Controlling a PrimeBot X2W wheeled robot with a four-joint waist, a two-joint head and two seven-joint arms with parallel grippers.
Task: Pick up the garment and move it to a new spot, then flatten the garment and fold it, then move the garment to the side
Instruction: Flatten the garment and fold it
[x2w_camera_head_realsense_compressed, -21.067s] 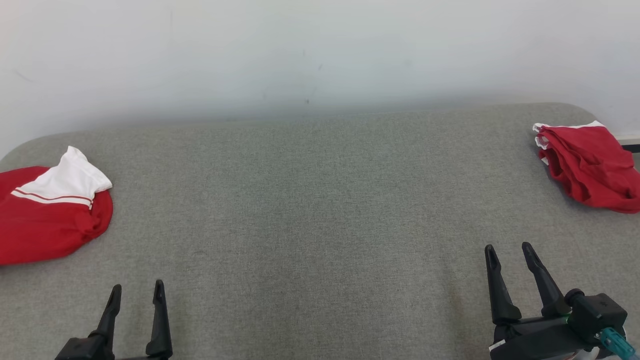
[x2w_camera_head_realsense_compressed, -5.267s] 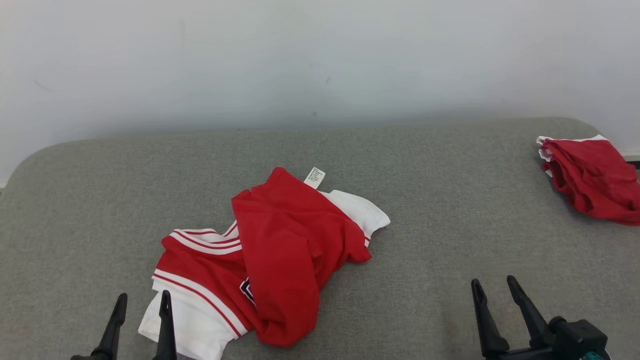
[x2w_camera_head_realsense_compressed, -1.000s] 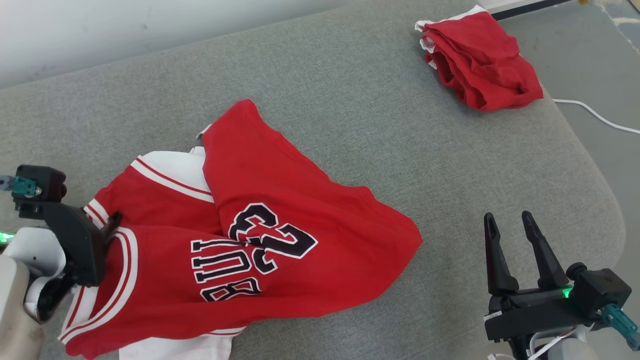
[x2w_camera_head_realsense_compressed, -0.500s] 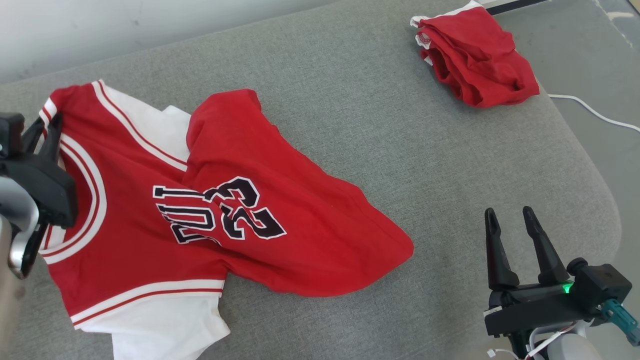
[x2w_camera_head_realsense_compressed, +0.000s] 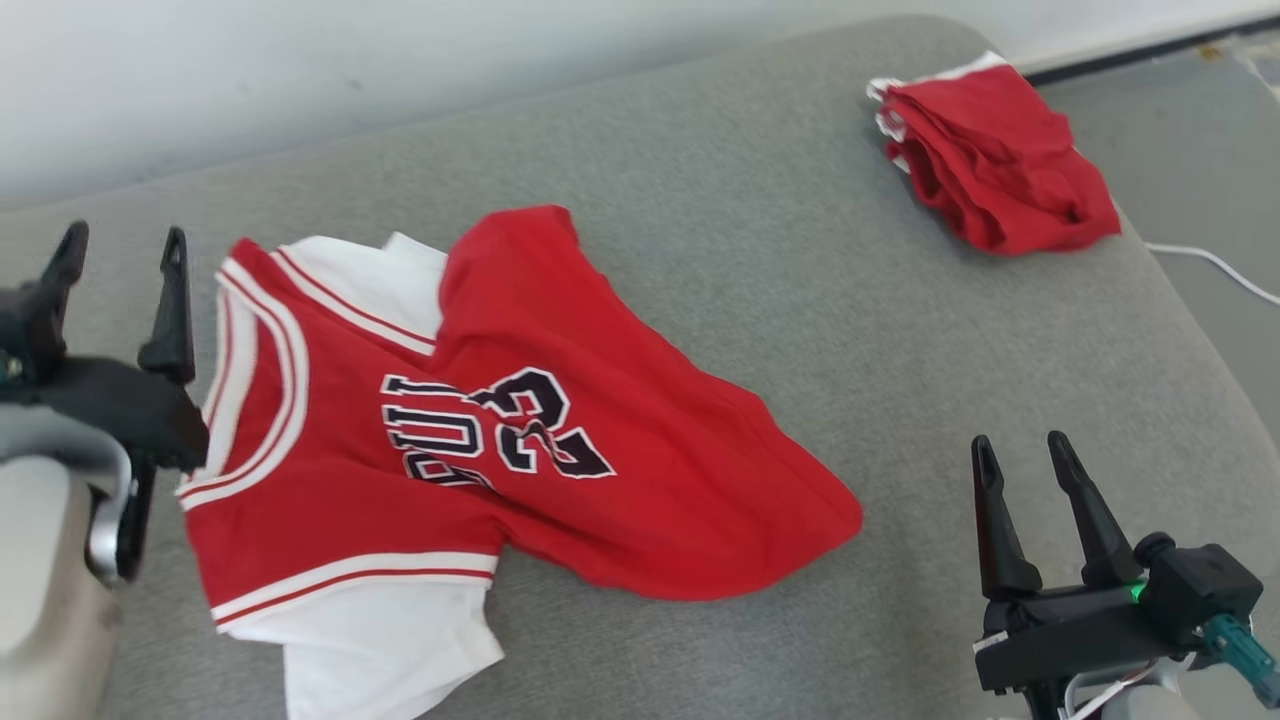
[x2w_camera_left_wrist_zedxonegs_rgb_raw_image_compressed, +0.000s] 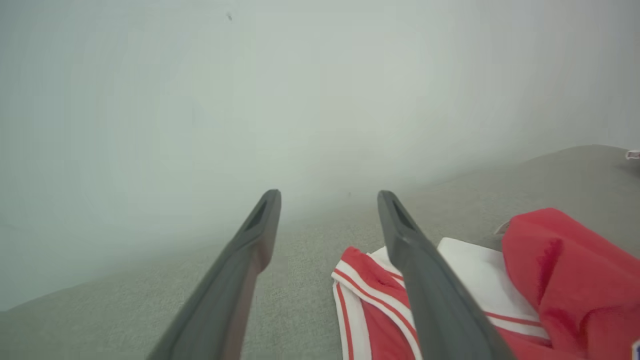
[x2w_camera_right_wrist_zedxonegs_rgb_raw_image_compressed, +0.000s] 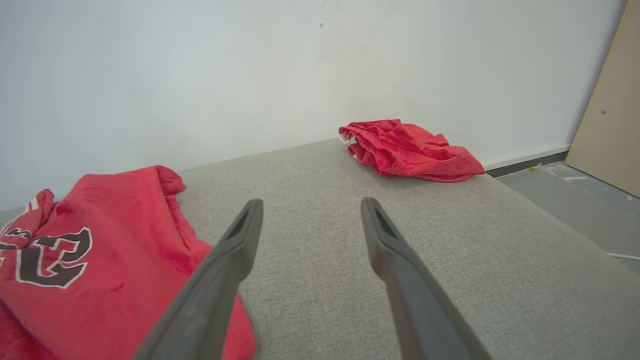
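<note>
The jersey (x2w_camera_head_realsense_compressed: 480, 440) lies half-flat, not yet folded (one side bunched); my left gripper (x2w_camera_head_realsense_compressed: 125, 237) just beside it, right gripper (x2w_camera_head_realsense_compressed: 1019, 443) apart, both spread empty.

Two garments: jersey (x2w_camera_head_realsense_compressed: 480, 440), red bundle (x2w_camera_head_realsense_compressed: 1000, 150). Two end effectors: left (x2w_camera_head_realsense_compressed: 126, 235), right (x2w_camera_head_realsense_compressed: 1020, 443).

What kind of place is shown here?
Probably a robot test room, not a home: a grey fabric-covered table against a bare white wall, a loose white cable on the grey floor, and a red jersey laid out.
</note>
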